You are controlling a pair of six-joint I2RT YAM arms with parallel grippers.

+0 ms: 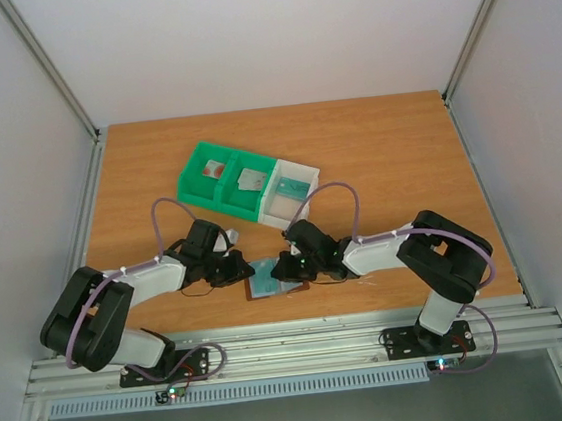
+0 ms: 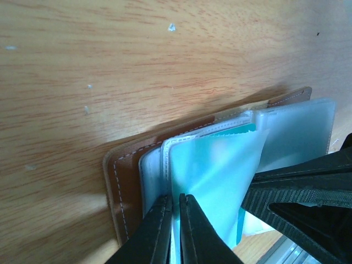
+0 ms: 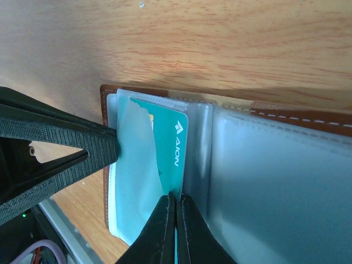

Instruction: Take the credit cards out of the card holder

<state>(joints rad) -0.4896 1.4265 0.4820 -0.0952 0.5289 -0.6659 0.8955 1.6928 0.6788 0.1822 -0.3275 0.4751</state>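
The right gripper (image 3: 176,199) is clenched on the near edge of one teal card (image 3: 170,143) marked AION, which stands partly out of its pocket. Just left of these fingers is the left gripper (image 2: 176,201), its two fingers almost together on the edge of one clear plastic sleeve (image 2: 214,170) – a thin pale strip shows between them. Card and sleeve both belong to the single brown card holder (image 3: 308,118), lying open and flat on the wooden table (image 2: 110,55) under both tools, its other clear pockets spreading to the right. Farther out, beyond the fingertips, stand two green compartments (image 1: 199,194) and one white bin (image 1: 297,174) – three in a row, each with a pale flat piece inside.
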